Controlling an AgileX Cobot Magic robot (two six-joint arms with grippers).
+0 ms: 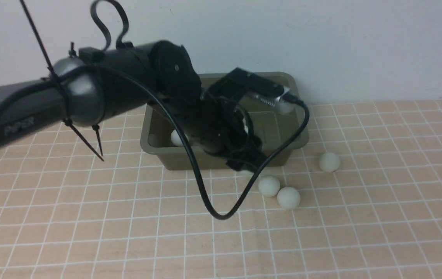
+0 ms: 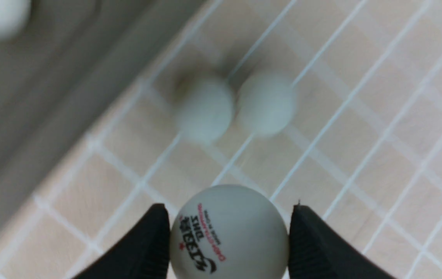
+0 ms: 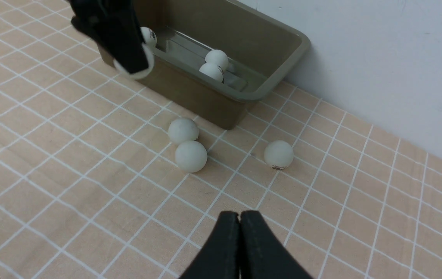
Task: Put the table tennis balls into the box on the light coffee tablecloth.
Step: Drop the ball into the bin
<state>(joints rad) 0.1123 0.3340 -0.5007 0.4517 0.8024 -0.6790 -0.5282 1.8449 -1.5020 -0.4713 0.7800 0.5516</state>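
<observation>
Presently, at the bottom centre of the right wrist view, the right gripper [image 3: 239, 219] is seen pressed together on nothing, above the light coffee tablecloth [image 3: 50, 186]. At the bottom of the left wrist view, the left gripper [image 2: 229, 211] is clamped on a printed ball [image 2: 228, 232], which is held by two narrow pads only.

Risk noted: the printed ball is judged to hang outside the box [image 3: 190, 91], just before its near wall. If it is released early, or knocked on the rim, it is likely to drop and roll away. The slack cable [image 1: 221, 217] could also sweep the loose balls.

Appearance: the balls are matte white and smooth, and red and black lettering is read on the printed ball. At centre frame a touching pair [image 3: 191, 156] is recorded on the cloth, with a third ball [image 3: 278, 154] apart to its right. Farther off, at upper centre, three balls [image 3: 217, 59] are seen inside the olive box.
</observation>
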